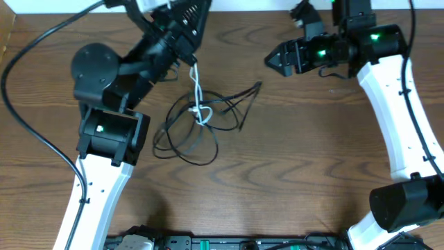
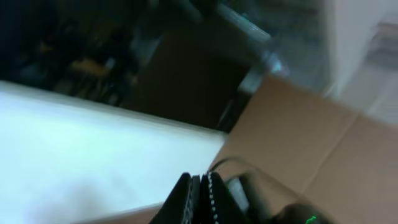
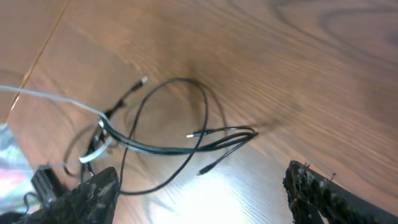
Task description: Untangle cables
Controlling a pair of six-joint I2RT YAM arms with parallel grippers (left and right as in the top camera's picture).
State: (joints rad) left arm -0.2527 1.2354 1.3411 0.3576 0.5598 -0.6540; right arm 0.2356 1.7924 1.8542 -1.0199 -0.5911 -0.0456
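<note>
A tangle of thin black cables (image 1: 191,135) is seen hanging in loose loops above the wooden table (image 1: 291,153), a little left of its middle. From the right side of the tangle a doubled strand is stretched out toward the far right, and it is bent back at its tip. A shorter white cable (image 1: 198,94) is threaded through the upper part of the tangle; a small white knot or loop is formed where it meets the black strands, and from there it is drawn straight up and away toward the far edge.

The left gripper (image 1: 189,57) is positioned just beyond the tangle, at the top end of the white cable. Its jaws are pressed together, and the white cable is pinched between them. In the left wrist view only the closed fingers (image 2: 199,199) are made out at the bottom edge; the rest is blurred, and a cardboard box (image 2: 311,137) is seen behind.

The right gripper (image 1: 272,60) is held above the table to the right of the tangle and beyond it, apart from every strand. Its jaws are spread wide and nothing is held. In the right wrist view the two fingers (image 3: 93,193) are seen far apart, with the tangle between and ahead of them.
</note>
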